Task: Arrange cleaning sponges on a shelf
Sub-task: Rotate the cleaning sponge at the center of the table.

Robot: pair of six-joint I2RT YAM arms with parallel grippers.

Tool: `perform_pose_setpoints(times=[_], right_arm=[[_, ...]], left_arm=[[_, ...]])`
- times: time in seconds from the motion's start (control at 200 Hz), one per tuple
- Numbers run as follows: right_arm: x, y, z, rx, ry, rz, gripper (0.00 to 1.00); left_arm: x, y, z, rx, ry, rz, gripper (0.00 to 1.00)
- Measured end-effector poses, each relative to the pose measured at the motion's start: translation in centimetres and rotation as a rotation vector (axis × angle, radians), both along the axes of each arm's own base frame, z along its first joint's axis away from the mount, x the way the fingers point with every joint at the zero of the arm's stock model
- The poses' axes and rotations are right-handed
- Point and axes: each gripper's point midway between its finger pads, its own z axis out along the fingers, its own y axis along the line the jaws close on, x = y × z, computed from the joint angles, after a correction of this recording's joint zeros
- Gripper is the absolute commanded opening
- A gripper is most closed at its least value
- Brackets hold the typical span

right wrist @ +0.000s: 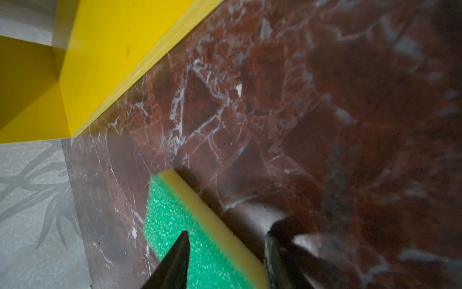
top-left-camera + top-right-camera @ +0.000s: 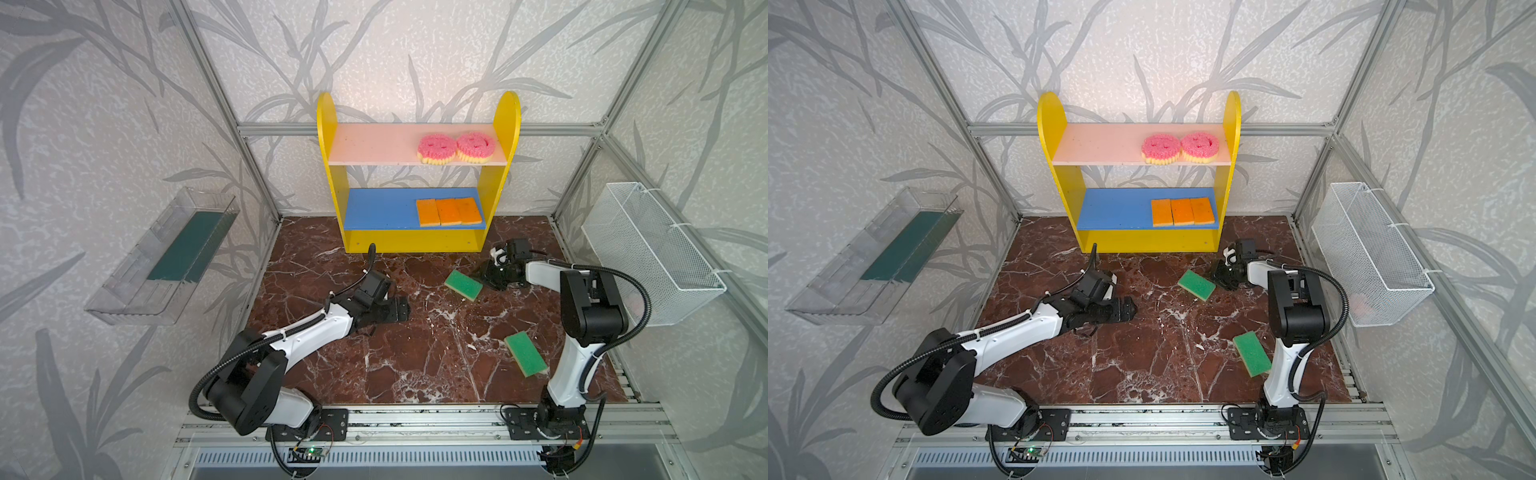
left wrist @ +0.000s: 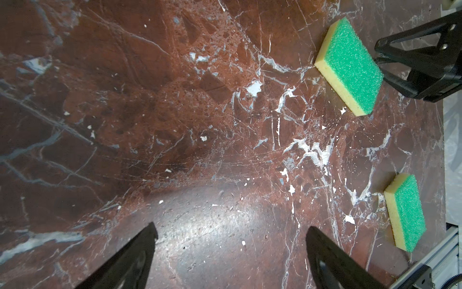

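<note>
The right tool (image 1: 227,234) at a green sponge (image 2: 463,285) before the shelf (image 2: 415,241).
Its jaws stood about one end of the sponge on the tabletop (image 2: 415,353), apparently to lift it to the shelf. They had not clenched. The left tool (image 3: 231,227) hung released, empty.

Marble tabletop (image 2: 374,365): shelf (image 2: 415,242), two green sponges (image 2: 463,285)

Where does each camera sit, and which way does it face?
Top views: high in front, looking down toward the shelf; left arm and right arm show.
Left wrist: above the table, facing the far sponge and near sponge; open left gripper shows.
Right wrist: low, facing the shelf base; right gripper shows at the far sponge.
Shared: the far sponge.
</note>
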Motion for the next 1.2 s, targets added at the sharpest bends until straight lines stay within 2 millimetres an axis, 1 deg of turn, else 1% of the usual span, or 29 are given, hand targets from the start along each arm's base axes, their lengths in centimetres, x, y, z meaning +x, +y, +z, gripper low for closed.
perform_pose_setpoints(times=[0.12,0.245,0.375,0.515,0.655,0.79,0.865,0.915,0.985,1.115,1.199], right_arm=[[-1.3,0.5,0.0,0.001,0.002,0.019,0.52],[-3.1,1.7,0.1,-0.006,0.000,0.063,0.58],[-5.0,2.8,0.6,-0.020,-0.011,0.101,0.78],[-6.3,3.4,1.0,-0.085,-0.017,0.134,0.90],[-7.5,4.2,1.6,-0.220,-0.038,0.171,0.95],[-7.8,6.7,2.8,-0.375,-0.088,0.250,0.97],[-7.7,7.6,3.5,-0.435,-0.116,0.278,0.97],[-7.4,7.5,3.7,-0.464,-0.123,0.276,0.97],[-7.0,6.7,3.4,-0.516,-0.118,0.265,0.97],[-7.4,5.0,2.4,-0.593,-0.075,0.255,0.97],[-7.5,4.6,2.2,-0.620,-0.071,0.258,0.98]], left_arm=[[-0.5,0.3,0.3,-0.013,-0.013,0.005,0.95],[-1.0,0.7,0.6,-0.021,-0.021,0.010,0.95],[-1.5,0.9,1.0,-0.030,-0.034,0.009,0.95],[-1.8,1.1,1.6,-0.042,-0.056,0.011,0.95],[-2.1,1.5,2.1,-0.050,-0.074,0.013,0.95],[-2.6,1.9,2.2,-0.056,-0.086,0.016,0.95],[-2.8,2.0,2.2,-0.056,-0.088,0.017,0.95],[-2.8,2.1,2.1,-0.055,-0.089,0.017,0.95],[-2.8,2.1,2.1,-0.054,-0.089,0.017,0.95],[-2.8,2.1,2.0,-0.053,-0.088,0.017,0.95],[-2.7,2.0,1.9,-0.052,-0.086,0.017,0.95]])
